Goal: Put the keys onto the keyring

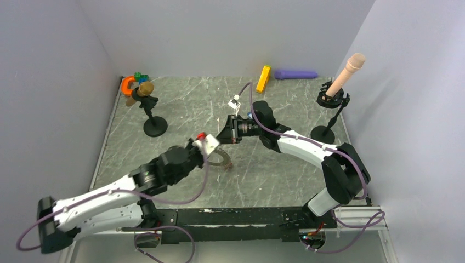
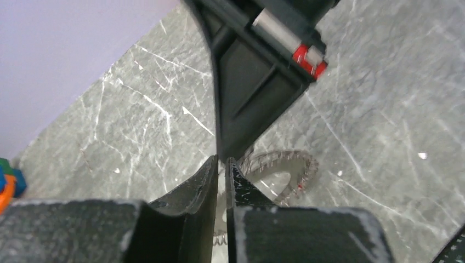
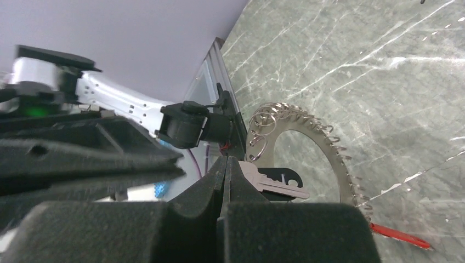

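The keyring (image 1: 222, 160) is a flat grey loop edged with small wire coils, hanging from my right gripper. My left gripper (image 1: 210, 147) is nearly shut and empty; in the left wrist view its tips (image 2: 222, 160) hold nothing, and the loop (image 2: 299, 164) hangs beyond. My right gripper (image 1: 225, 135) is shut on a silver, black-rimmed key (image 3: 277, 183), held just beside the keyring (image 3: 323, 131). A red piece (image 3: 397, 235) lies at the loop's edge. A small blue piece (image 1: 249, 115) sits by the right wrist. Green and blue bits (image 1: 141, 76) lie far left.
A white cable connector is on the right gripper. The yellow block (image 1: 264, 79) and a purple cylinder (image 1: 296, 74) lie at the back. An orange horseshoe piece (image 1: 127, 85) and a black stand (image 1: 154, 126) are at the left. Another stand (image 1: 333, 99) holding a tan rod is at the right.
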Action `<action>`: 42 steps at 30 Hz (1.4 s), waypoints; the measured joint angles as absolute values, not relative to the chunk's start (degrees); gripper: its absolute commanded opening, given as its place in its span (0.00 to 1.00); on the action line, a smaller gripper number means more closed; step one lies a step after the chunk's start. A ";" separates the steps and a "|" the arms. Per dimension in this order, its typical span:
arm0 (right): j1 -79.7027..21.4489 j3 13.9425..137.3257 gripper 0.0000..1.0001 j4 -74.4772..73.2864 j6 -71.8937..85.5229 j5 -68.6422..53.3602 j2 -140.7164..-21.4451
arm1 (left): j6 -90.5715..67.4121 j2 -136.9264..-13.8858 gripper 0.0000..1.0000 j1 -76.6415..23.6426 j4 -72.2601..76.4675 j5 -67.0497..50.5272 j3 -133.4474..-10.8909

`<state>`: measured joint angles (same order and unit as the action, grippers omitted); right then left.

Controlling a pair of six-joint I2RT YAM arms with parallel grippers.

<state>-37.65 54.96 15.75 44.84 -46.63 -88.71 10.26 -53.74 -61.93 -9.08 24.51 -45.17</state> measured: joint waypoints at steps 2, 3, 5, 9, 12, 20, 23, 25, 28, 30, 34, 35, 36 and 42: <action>-37.39 55.00 0.00 15.79 44.42 -47.22 -88.71 | 10.04 -45.30 0.33 -61.10 -4.38 22.81 -38.00; -37.30 55.00 0.00 15.81 44.31 -47.53 -88.68 | 9.74 -40.32 0.37 -60.29 -1.37 21.37 -33.85; -37.17 55.00 0.00 15.90 43.99 -48.38 -88.68 | 9.41 -32.75 0.42 -58.50 3.20 19.11 -27.27; -37.10 55.00 0.00 16.45 43.88 -49.58 -88.68 | 8.67 -20.32 0.48 -54.87 12.08 14.35 -14.87; -37.10 55.00 0.00 16.88 43.88 -50.13 -88.68 | 8.27 -17.54 0.50 -53.63 14.24 11.77 -10.66; -37.10 55.00 0.00 17.72 43.90 -51.16 -88.71 | 8.10 -23.68 0.44 -52.77 21.67 7.84 -10.24; -37.10 55.00 0.00 17.85 43.92 -51.42 -88.71 | 8.03 -27.18 0.39 -52.21 23.64 6.39 -10.39; -37.10 55.00 0.00 18.09 43.92 -51.53 -88.71 | 8.08 -29.76 0.37 -51.79 24.25 5.17 -10.92; -37.10 55.00 0.00 18.09 43.92 -51.53 -88.71 | 8.05 -32.60 0.33 -51.51 24.91 3.95 -11.92; -37.10 55.00 0.00 18.09 43.92 -51.53 -88.71 | 8.01 -33.54 0.30 -51.37 25.61 3.38 -12.14; -37.10 55.00 0.00 18.11 43.92 -51.53 -88.71 | 7.81 -34.22 0.23 -51.22 26.85 2.66 -12.25; -37.10 55.00 0.00 18.11 43.92 -51.53 -88.71 | 7.81 -34.39 0.22 -51.18 27.14 2.57 -12.25; -37.10 55.00 0.00 18.11 43.92 -51.53 -88.71 | 7.79 -34.61 0.22 -51.16 27.27 2.39 -12.25; -37.10 55.00 0.00 18.11 43.92 -51.53 -88.71 | 7.64 -36.36 0.19 -50.94 28.08 1.72 -12.45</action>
